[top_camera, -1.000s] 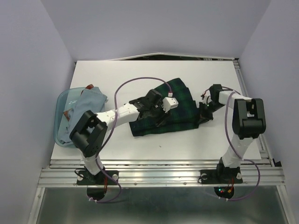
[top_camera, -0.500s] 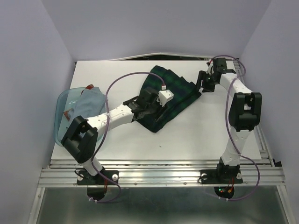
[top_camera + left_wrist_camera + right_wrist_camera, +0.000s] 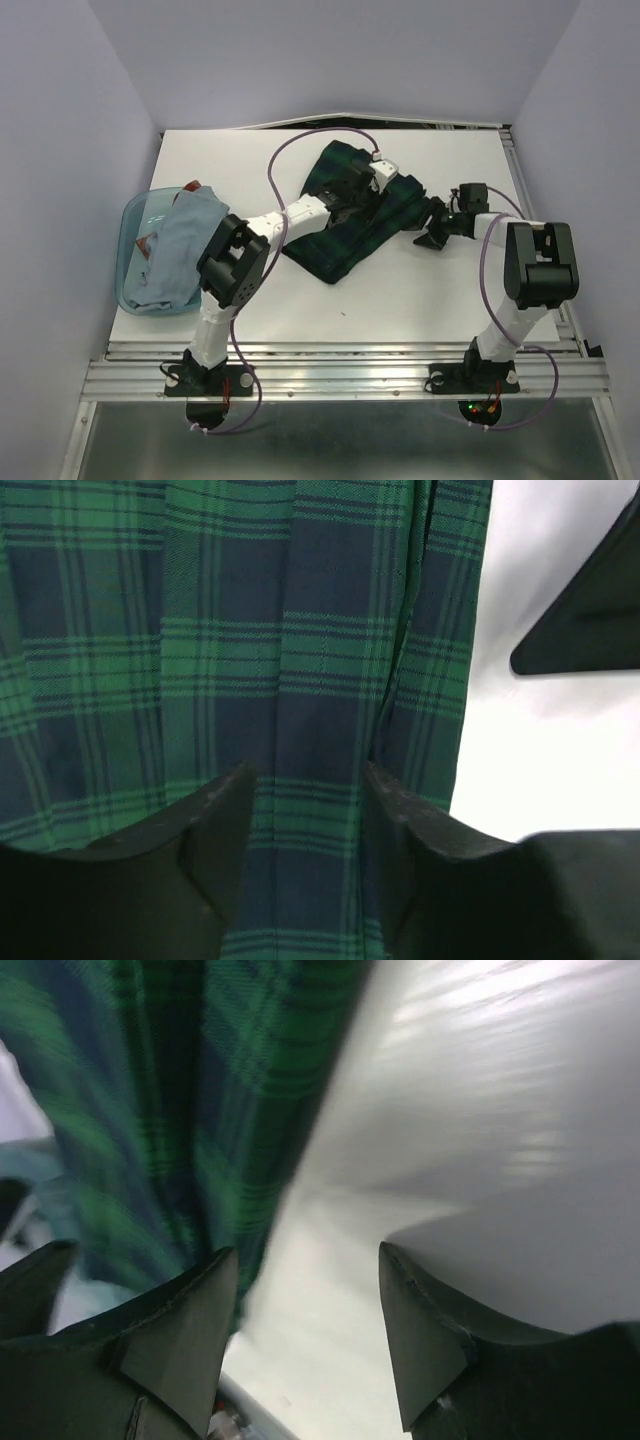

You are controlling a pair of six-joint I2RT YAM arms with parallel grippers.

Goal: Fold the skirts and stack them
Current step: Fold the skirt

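Observation:
The tartan skirt (image 3: 340, 245) lies as a broad slanted piece in the middle of the white table (image 3: 430, 290). My left gripper (image 3: 368, 192) hovers over its far half, open, with flat tartan cloth (image 3: 250, 630) below the fingers (image 3: 307, 780). Just off the skirt's right edge, my right gripper (image 3: 432, 222) stands open over bare table (image 3: 305, 1260), with the tartan (image 3: 180, 1080) at its left. A pale grey-blue skirt (image 3: 175, 250) lies bunched in the tub at the left.
The translucent blue tub (image 3: 135, 215) sits at the table's left edge, with a reddish scrap (image 3: 192, 187) at its far rim. The right gripper shows as a dark shape (image 3: 590, 600) in the left wrist view. A metal rail (image 3: 340, 365) runs along the near edge.
The right gripper opened and let go of the skirt's right part, which still sticks out to the right. It swung far, then back beside the skirt. The left gripper moved farther along the cloth.

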